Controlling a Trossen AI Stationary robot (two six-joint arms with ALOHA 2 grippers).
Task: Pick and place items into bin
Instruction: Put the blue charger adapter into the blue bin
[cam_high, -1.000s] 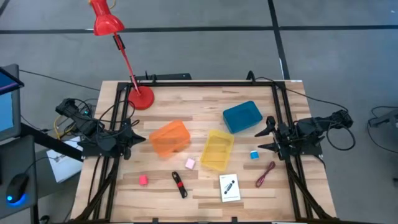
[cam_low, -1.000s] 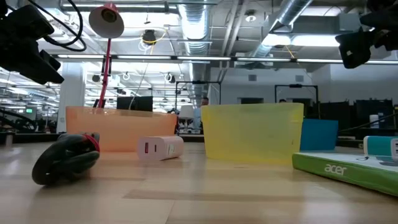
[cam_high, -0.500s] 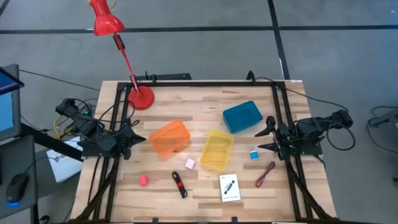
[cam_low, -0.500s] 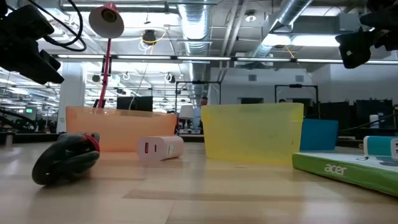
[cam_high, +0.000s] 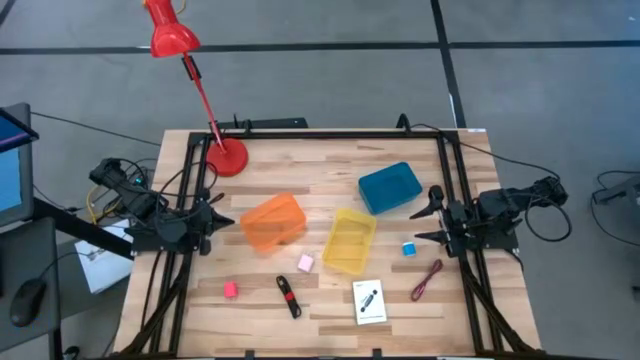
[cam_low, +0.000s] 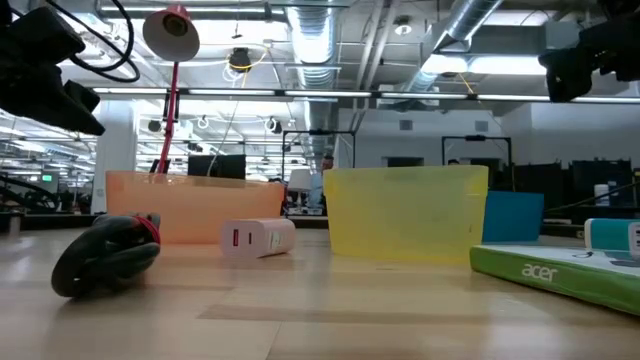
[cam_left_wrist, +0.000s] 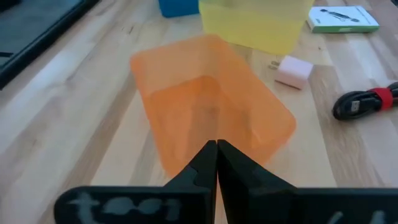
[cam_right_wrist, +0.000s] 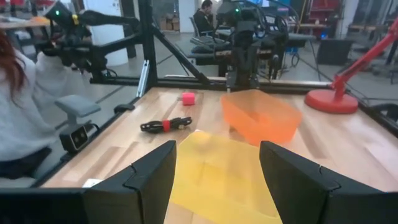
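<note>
Loose items lie on the wooden table: a pink cube (cam_high: 230, 289), a pale pink cube (cam_high: 305, 263), a blue cube (cam_high: 409, 248), a coiled black cable with a red strap, a dark red cord (cam_high: 427, 280) and a thin white-and-green box with a black picture (cam_high: 369, 301). My left gripper (cam_high: 215, 222) is shut and hovers at the table's left side, pointing at the orange bin (cam_left_wrist: 211, 118). My right gripper (cam_high: 431, 217) is open at the table's right side, above and beside the blue cube, facing the yellow bin (cam_right_wrist: 224, 174). Neither touches anything.
Three bins stand mid-table: orange (cam_high: 272, 221), yellow (cam_high: 350, 240) and blue (cam_high: 389, 187). The red desk lamp's base (cam_high: 227, 158) sits at the far left corner. A black frame runs along the table's edges. A person (cam_right_wrist: 25, 112) sits beyond the table's near edge.
</note>
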